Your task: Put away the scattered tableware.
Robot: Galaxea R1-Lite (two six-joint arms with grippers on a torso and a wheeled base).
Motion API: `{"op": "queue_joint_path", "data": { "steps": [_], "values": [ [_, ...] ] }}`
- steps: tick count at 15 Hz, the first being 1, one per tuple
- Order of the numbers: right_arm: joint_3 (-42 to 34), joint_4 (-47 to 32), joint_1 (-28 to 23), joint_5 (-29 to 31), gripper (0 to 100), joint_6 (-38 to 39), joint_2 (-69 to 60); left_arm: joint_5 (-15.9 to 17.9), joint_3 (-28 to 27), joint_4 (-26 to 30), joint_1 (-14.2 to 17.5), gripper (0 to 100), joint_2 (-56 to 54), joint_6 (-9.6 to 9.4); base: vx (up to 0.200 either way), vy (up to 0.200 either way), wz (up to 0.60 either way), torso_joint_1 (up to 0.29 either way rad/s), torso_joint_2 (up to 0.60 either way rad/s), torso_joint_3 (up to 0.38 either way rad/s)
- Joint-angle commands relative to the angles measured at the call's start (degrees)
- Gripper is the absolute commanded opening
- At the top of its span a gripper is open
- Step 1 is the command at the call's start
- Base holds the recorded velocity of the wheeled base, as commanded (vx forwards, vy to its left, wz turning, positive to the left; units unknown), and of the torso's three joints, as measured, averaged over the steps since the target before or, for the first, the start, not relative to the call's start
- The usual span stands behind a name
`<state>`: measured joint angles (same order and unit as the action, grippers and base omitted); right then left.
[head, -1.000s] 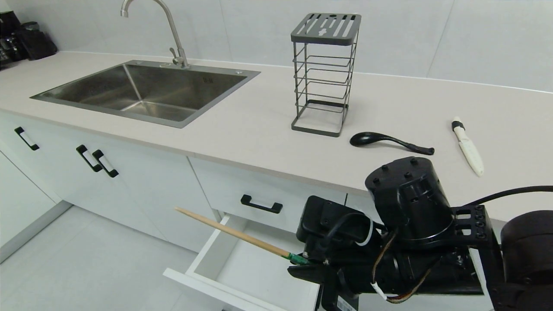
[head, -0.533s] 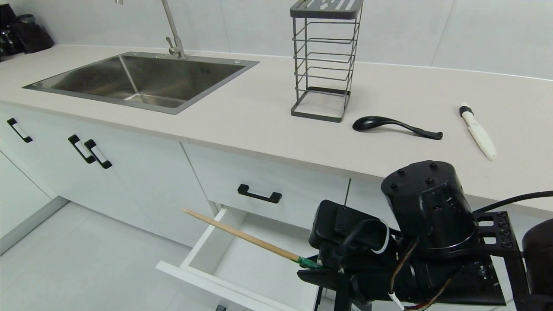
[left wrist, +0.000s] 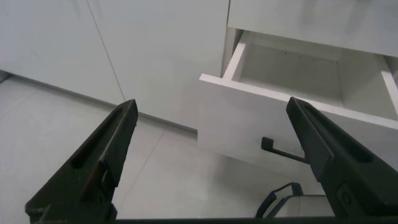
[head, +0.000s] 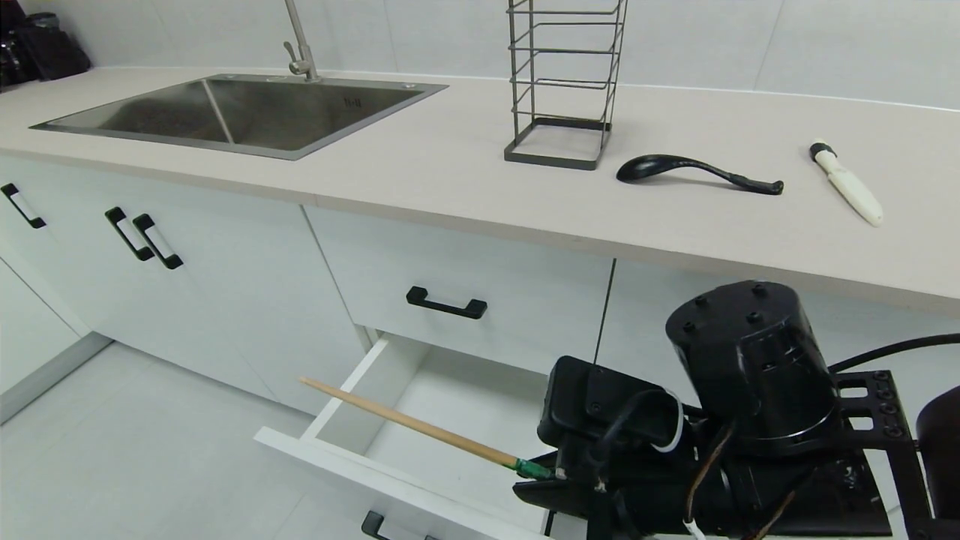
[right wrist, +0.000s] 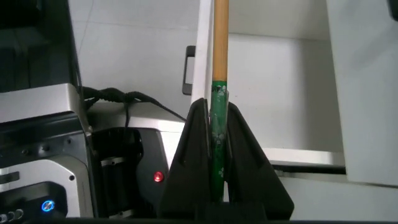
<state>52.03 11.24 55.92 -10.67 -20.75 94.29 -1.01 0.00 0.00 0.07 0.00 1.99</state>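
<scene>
1. Lower centre of the head view: the right gripper (head: 546,475) is clenched on the green end of a chopstick (head: 409,424). The stick slants over the open drawer (head: 375,469) and is not yet laid in.
2. Left gripper (left wrist: 210,109): jaws spread wide, holding nothing, facing the drawer front.
3. Upper right, on the counter (head: 450,187): a black spoon (head: 697,171) and a white knife (head: 847,186) lie apart, with the spoon near the wire rack (head: 562,82). My judgement is that the task is at an early stage, with both left to stow.

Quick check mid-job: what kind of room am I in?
Most likely a kitchen: a stainless steel sink with a metal tap set in a beige countertop, white cabinets with black handles below, and a black spoon lying on it.
</scene>
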Motion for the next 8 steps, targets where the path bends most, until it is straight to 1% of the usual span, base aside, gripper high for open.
{"op": "queue_joint_path", "data": {
  "steps": [1,2,4,5,6,8],
  "values": [
    [0.3,-1.9,-0.5,-0.1,0,-2.3,-0.5,0.0,0.0,-0.1,0.0,100,0.0,0.03,0.000,0.000,0.00,-0.149,0.28,0.119],
    [0.5,-1.9,-0.9,0.0,0,-3.2,-1.1,0.0,0.0,-0.1,0.0,100,0.0,0.03,0.000,0.000,0.00,-0.100,0.27,0.139],
    [-0.5,-1.7,-1.4,2.8,0,-3.0,-3.4,0.0,0.0,-0.1,0.0,100,0.0,0.03,0.000,0.000,0.00,-0.046,0.26,0.041],
    [-0.7,0.7,-0.6,5.7,0,-1.2,-2.7,0.0,0.0,-0.1,0.0,100,0.0,0.03,0.000,0.000,0.00,-0.007,0.15,0.041],
    [-1.4,4.8,1.5,8.0,0,0.6,-0.8,0.0,0.0,-0.1,0.0,100,0.0,0.03,0.000,0.000,0.00,-0.002,0.08,0.036],
    [-1.8,11.7,4.0,12.8,0,4.2,3.8,0.0,0.0,-0.1,0.0,100,0.0,0.03,0.000,0.000,0.00,0.000,0.00,0.000]
  ]
}}
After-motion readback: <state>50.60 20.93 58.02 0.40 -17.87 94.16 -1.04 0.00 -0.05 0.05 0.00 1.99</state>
